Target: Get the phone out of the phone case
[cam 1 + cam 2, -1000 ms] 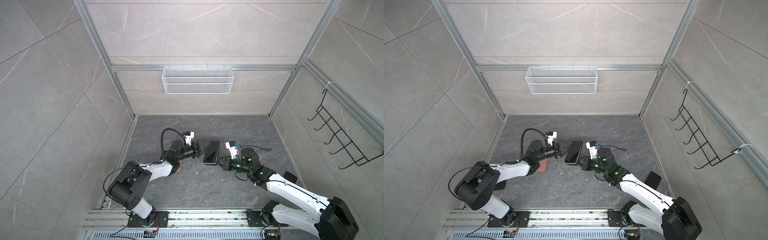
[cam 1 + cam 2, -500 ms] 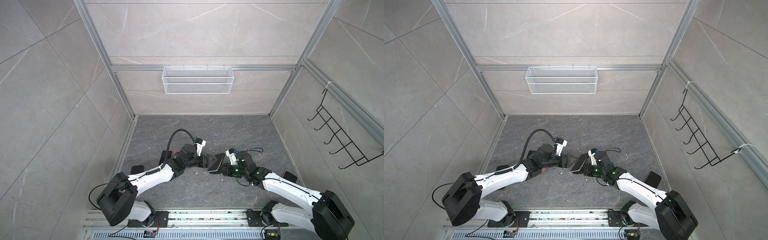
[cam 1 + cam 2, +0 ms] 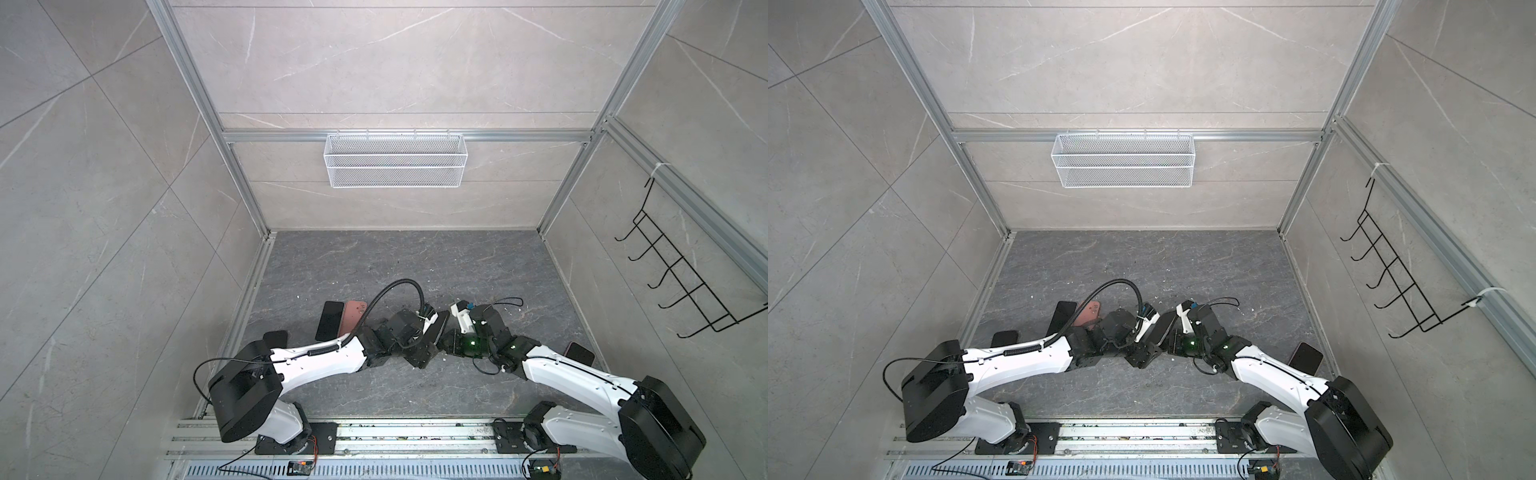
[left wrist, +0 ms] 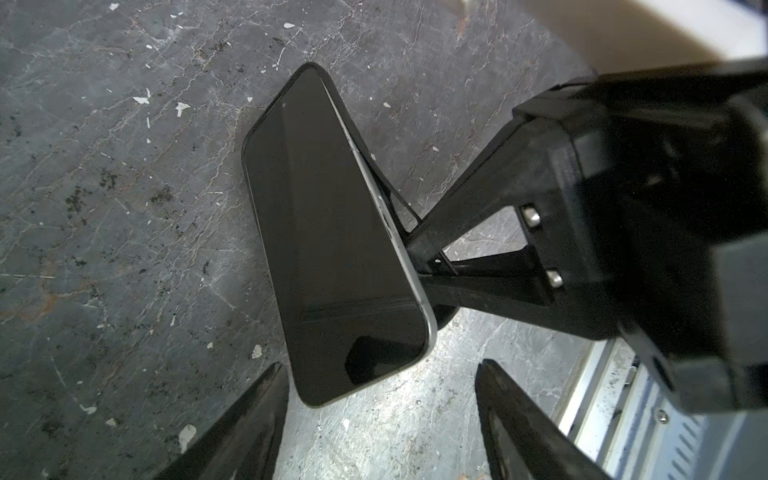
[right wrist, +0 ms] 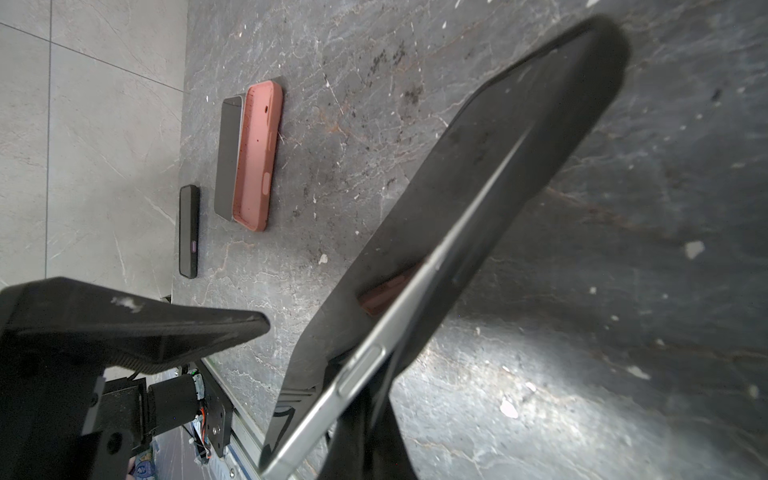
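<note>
R gripper (image 4: 417, 266) is pinched on the rim of the black flexible phone case (image 5: 573, 116), which is peeled off one long edge of the black glass-fronted silver-edged phone (image 4: 332, 241). Both sit tilted, well apart from the salmon-pink silicone case (image 5: 255, 158), on its R-arm side. L gripper (image 4: 380, 415) is spread, with the phone's end between its fingers. Next: close L on bare frame only, avoid the case lip, then pull lengthwise while R holds steady.

White arm shells (image 3: 316, 365), black joints (image 3: 245, 397), a ribbed cable (image 3: 403, 281) — right gripper (image 4: 417, 259) black, two silver screws (image 4: 531, 217).
</note>
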Available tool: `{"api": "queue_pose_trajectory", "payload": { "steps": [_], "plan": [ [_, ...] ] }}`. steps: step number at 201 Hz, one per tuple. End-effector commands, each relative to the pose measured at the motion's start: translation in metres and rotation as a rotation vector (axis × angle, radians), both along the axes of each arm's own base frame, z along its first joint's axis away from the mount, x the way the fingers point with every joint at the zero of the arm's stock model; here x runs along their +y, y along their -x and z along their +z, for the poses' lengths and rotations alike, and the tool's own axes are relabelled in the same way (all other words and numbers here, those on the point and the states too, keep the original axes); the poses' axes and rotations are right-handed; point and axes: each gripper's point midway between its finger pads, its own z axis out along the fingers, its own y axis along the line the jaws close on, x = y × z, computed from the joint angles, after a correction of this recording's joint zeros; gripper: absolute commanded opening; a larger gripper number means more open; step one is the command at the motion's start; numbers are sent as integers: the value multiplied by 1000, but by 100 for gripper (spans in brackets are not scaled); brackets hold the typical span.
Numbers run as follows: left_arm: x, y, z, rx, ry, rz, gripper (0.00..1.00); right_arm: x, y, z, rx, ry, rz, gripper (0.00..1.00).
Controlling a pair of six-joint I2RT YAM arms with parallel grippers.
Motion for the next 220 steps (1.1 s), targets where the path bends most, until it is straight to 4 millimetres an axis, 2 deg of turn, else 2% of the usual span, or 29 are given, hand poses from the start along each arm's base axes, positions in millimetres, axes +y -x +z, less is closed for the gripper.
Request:
{"api": "queue_pose_trajectory", "payload": {
  "steps": [1, 37, 79, 107, 121, 153, 186, 220],
  "plan": [
    [0, -13, 0, -104, -87, 4, 70, 9, -4, 10, -38, -58, 23, 0],
    [-4, -20, -10, -210, -191, 19, 61, 12, 0, 5, -20, -78, 35, 0],
    [-14, -13, -10, -302, -224, -1, 28, 12, 7, -1, 4, -88, 49, 0],
    [-9, -13, -4, -364, -230, 29, 10, 9, 12, -1, 11, -83, 51, 0],
    [-4, -15, 2, -392, -225, 54, 6, 5, 16, -3, 21, -68, 50, 0],
    [23, -24, 25, -495, -238, 165, 2, -7, 20, -13, 42, 2, 29, 0],
    [60, -30, 52, -587, -272, 273, 0, -19, 20, -27, 63, 76, -11, 0],
    [96, -30, 53, -612, -379, 342, 0, -23, 15, -34, 67, 109, -35, 0]
  ]
}}
